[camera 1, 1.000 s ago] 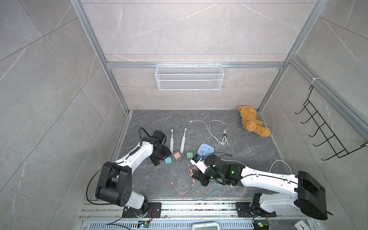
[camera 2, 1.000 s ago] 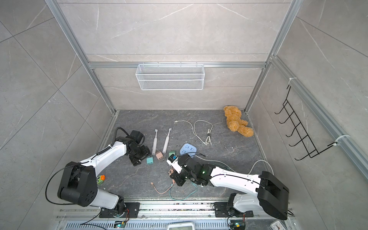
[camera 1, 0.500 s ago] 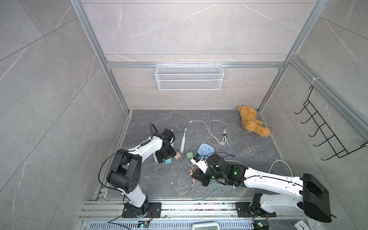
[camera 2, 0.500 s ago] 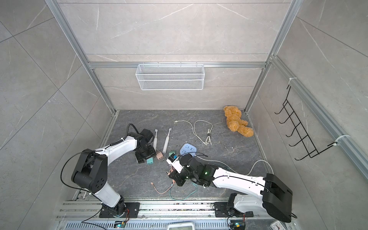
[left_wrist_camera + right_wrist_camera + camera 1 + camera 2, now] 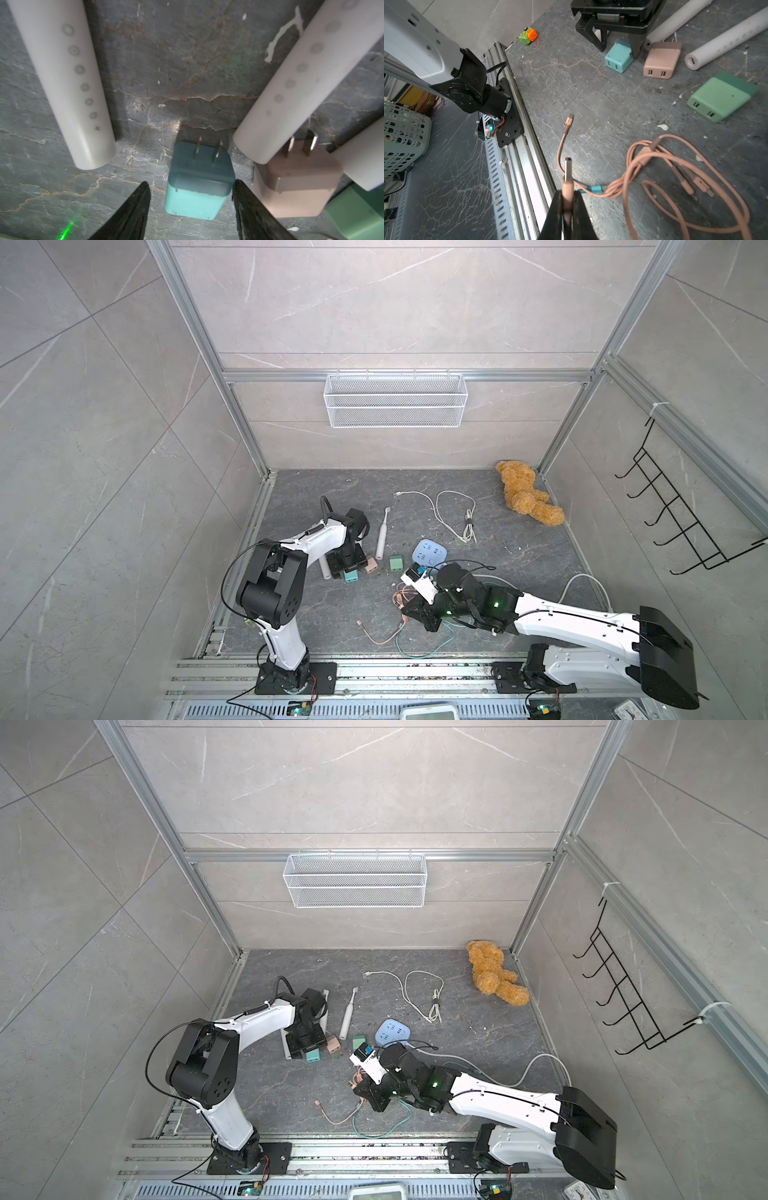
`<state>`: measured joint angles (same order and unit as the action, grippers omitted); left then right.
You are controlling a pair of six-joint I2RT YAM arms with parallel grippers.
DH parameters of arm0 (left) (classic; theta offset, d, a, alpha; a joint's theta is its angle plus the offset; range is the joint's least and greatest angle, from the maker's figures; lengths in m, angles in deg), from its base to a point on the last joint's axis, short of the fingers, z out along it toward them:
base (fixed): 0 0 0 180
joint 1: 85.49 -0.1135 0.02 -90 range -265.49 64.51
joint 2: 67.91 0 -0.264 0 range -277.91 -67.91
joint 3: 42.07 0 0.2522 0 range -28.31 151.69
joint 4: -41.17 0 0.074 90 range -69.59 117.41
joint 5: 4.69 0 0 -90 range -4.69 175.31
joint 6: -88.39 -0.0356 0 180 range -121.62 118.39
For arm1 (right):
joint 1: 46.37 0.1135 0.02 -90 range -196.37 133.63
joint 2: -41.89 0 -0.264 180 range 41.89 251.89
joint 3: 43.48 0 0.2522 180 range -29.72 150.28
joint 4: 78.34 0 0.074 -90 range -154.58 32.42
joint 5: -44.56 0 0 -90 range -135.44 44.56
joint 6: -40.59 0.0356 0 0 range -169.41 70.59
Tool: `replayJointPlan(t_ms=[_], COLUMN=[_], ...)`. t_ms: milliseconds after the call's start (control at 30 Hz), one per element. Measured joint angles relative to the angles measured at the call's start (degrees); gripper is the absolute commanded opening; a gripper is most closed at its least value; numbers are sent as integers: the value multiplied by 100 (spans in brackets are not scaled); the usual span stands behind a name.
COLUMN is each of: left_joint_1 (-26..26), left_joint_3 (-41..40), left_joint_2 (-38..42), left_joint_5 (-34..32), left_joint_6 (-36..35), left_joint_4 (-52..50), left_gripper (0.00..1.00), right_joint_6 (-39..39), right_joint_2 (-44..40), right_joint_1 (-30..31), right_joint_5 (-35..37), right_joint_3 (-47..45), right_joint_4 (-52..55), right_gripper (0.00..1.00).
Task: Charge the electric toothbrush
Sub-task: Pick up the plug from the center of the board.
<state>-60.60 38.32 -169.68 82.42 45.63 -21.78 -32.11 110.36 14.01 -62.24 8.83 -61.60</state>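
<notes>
A white wire basket [image 5: 395, 406] is hanging on the back wall, above the dark stone worktop [image 5: 519, 572]; a brown teddy bear [image 5: 528, 497] is lying below the basket and off to its right, in the back corner; a black hook rack [image 5: 681, 522] is hanging on the side wall, further right of the basket; a small orange-and-green object [image 5: 528, 36] is sitting far from the basket, against the worktop's near left edge.

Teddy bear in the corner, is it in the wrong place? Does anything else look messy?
Yes. The teddy bear lies flopped in the far corner and has nothing to do with charging. The pink cable sprawls in tangled loops, and white crumbs are scattered near it.
</notes>
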Motion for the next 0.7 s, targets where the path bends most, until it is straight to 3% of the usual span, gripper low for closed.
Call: replayJointPlan(t_ms=[300,700], left_joint_1=[0,0], left_joint_3=[0,-42], left_joint_2=[-157,-175], left_joint_5=[-2,0], left_joint_6=[-37,-37], left_joint_4=[42,155], left_gripper=[57,56], right_joint_6=[68,111], right_joint_2=[0,11], right_joint_1=[9,46], right_joint_5=[-118,-275], right_joint_3=[-48,-52], right_joint_4=[-155,-328], right_gripper=[0,0])
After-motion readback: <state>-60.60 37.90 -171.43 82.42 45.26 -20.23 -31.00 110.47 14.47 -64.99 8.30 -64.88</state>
